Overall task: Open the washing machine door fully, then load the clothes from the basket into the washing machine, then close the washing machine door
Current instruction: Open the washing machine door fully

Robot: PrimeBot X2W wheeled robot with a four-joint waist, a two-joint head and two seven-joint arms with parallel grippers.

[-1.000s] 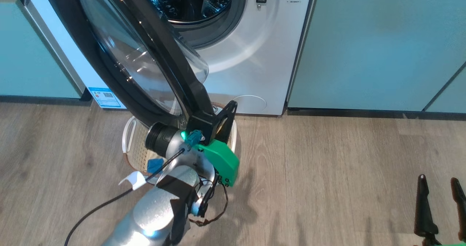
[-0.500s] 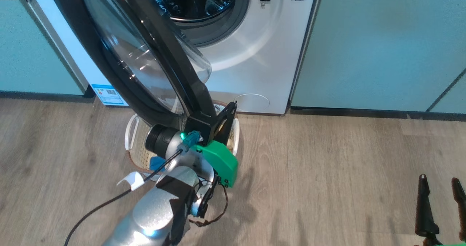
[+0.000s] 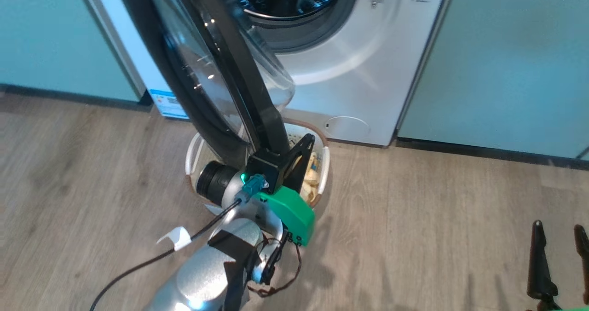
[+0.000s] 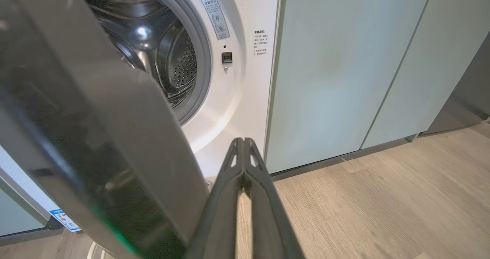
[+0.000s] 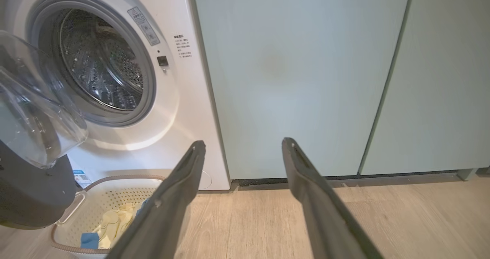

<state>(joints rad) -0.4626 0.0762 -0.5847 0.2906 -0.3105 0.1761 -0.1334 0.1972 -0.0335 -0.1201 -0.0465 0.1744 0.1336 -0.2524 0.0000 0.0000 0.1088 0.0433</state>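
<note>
Swung wider, the washing machine door (image 3: pixel 221 62) juts edge-on outward.

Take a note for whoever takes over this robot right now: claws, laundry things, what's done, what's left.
Left claw: shut, empty, alongside the edge of the round black-rimmed glass door.
Right claw: open, empty, off to the right.
Door swung out from the white front-loading washing machine, over the cream perforated plastic basket.
Cream-yellow and blue clothes lie in the basket.
Done: door partly open.
To do: open it fully, load clothes, close door.
</note>
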